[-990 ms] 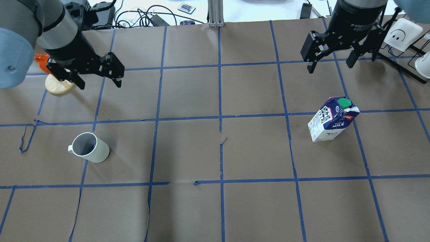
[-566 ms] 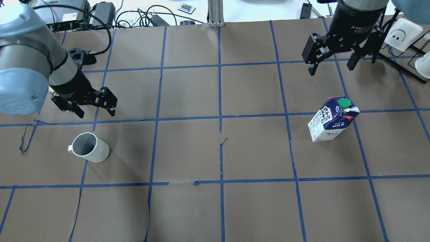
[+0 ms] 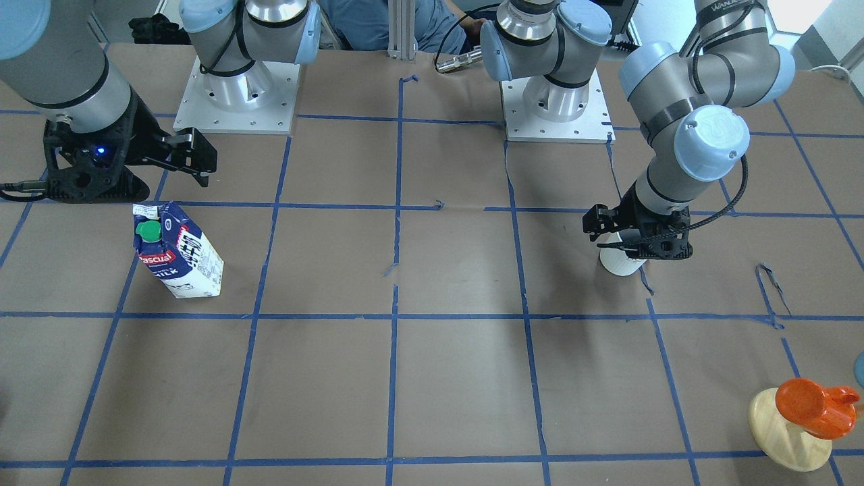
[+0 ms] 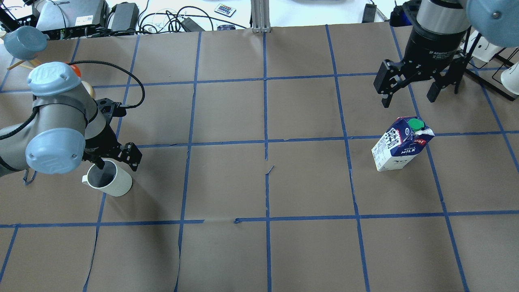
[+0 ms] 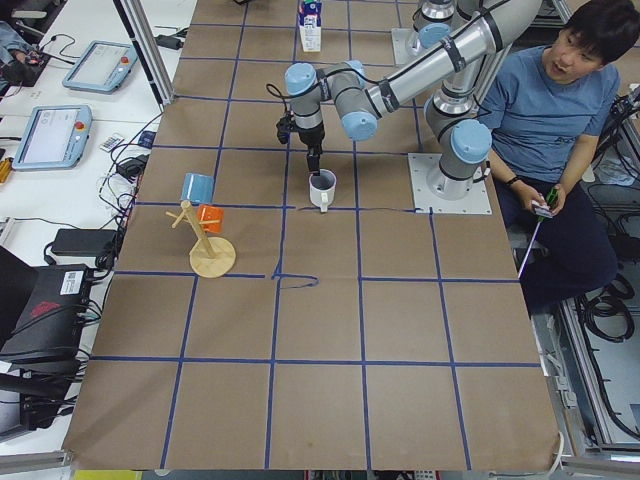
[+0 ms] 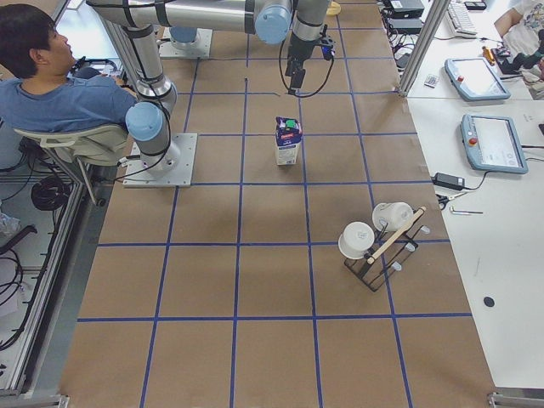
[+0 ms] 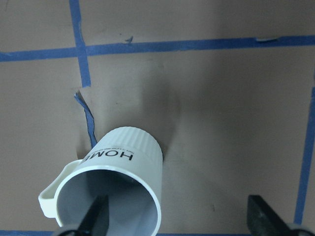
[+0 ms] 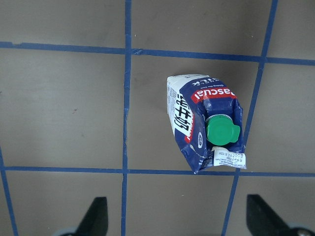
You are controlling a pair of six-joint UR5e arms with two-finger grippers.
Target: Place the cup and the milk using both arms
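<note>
item 1, nearest pairing: left gripper (image 4: pixel 117 162) at the cup (image 4: pixel 119 184). jaws wide apart, holding nothing. one finger (image 7: pixel 98 219) hovers above the cup's grey mouth. the other finger (image 7: pixel 261 219) stands outside, well clear of the ribbed wall. the wall on the side away from the handle (image 4: pixel 85 179) lies between the two, much closer to the inner one. cup upright, mouth up, on the table (image 4: pixel 227 182) in the robot's left half. judged: once lowered, closing would pinch that wall, and the outer finger has the longer way to go.

item 2, farther pairing: right gripper (image 4: pixel 408 99) and the milk (image 4: pixel 399 148). jaws wide apart, empty. carton upright in the right half, green cap (image 4: pixel 414 123) on top. gripper hangs above it, apart. in the wrist view the carton falls within the gripper's open span, toward its right side. judged: a descent is wanted before any grasp.

note: the left arm is the nearer to its thing.
</note>
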